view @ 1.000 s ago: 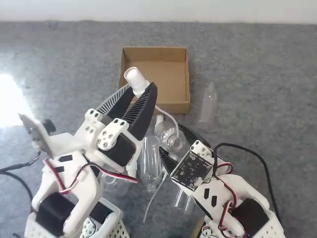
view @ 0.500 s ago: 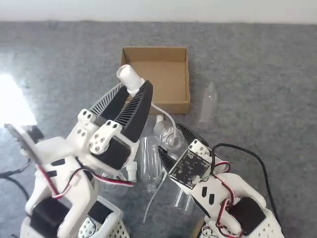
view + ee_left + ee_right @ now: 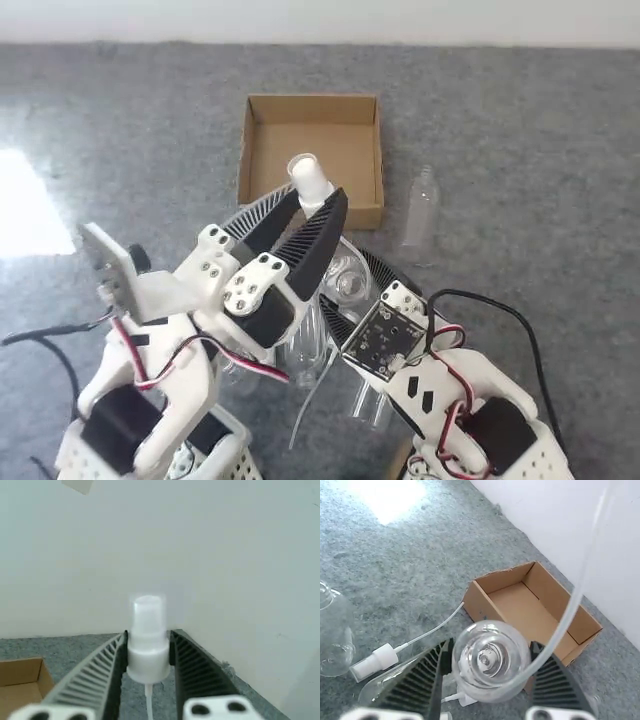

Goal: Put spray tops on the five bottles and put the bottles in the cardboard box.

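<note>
We judge the job barely begun. The grey, speckled bench [image 3: 520, 120] carries a shallow, square cardboard box [image 3: 340, 140] of plain brown board, and nothing lies in it. No bottle we can see wears a top, so all five cappings and all five placings seem yet to be done.

The left tool [image 3: 315, 198], with ribbed black fingers, is closed snugly on the collar of a white plastic spray top [image 3: 305, 175], cap end up; in the high view it shows over the box's near wall. The right tool [image 3: 491, 647] is closed around a clear, round-shouldered bottle [image 3: 490, 660] with its open neck facing up.

Another clear bottle [image 3: 420, 215], uncapped, rests on the bench just beside the box, and more bottles [image 3: 305, 345] lie under the arms. A loose spray top [image 3: 375, 661] lies near them. From the held top hangs a thin, translucent dip tube [image 3: 580, 585], curving past the gripped bottle's shoulder. Whether its end has entered the neck we cannot tell.
</note>
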`<action>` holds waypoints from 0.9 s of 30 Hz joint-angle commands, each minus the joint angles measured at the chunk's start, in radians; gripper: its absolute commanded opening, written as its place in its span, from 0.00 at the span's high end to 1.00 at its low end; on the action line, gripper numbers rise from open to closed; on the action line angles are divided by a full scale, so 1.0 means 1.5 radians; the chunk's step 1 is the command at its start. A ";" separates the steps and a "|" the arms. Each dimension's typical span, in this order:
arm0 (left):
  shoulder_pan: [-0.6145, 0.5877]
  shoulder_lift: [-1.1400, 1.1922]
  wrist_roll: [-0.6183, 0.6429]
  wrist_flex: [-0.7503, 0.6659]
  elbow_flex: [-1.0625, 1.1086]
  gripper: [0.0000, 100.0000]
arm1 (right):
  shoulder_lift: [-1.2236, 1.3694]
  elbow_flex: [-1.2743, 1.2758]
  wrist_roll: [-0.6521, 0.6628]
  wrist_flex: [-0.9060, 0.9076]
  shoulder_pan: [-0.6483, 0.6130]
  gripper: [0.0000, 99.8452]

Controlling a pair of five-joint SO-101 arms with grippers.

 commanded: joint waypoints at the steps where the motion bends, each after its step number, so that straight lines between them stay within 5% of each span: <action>1: 0.005 -0.005 -0.021 0.004 -0.005 0.99 | -0.016 -0.011 0.008 -0.014 0.010 0.88; 27: -0.034 -0.082 -0.029 0.027 -0.012 0.99 | -0.010 -0.010 0.004 -0.015 0.009 0.88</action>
